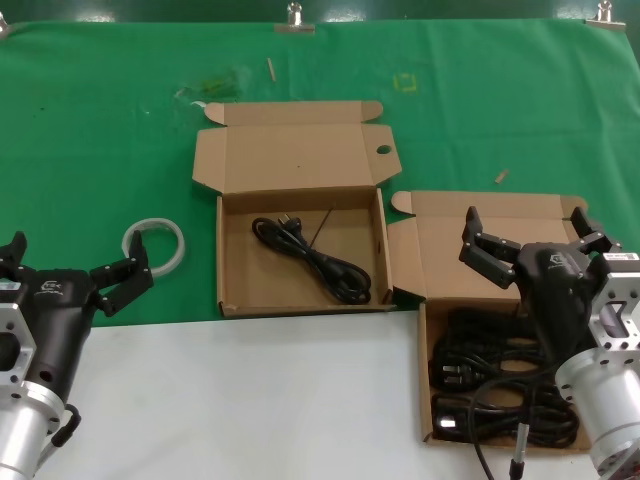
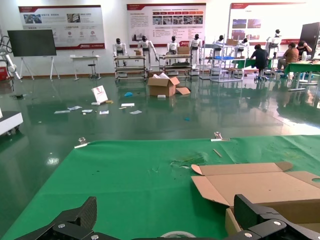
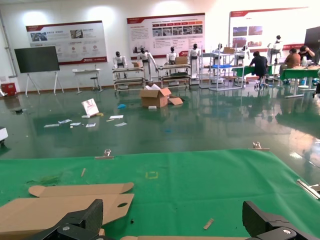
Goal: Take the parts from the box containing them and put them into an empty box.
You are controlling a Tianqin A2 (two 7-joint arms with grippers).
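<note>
The right gripper is hanging wide-jawed over the shallow corrugated cardboard box heaped with glossy black tangled cords, while one thin cord is lying diagonally in the twin box — lid hinged back — and the left gripper is idling open near the table's edge.

Black power cords lie in plain brown boxes on a green cloth and a white table top.

Count: 2 cardboard boxes, both open: left box, right box. Left box: 1 power cord. Right box: tangled cord pile, exact count unclear. 1 tape ring. 2 end effectors: left, right.
</note>
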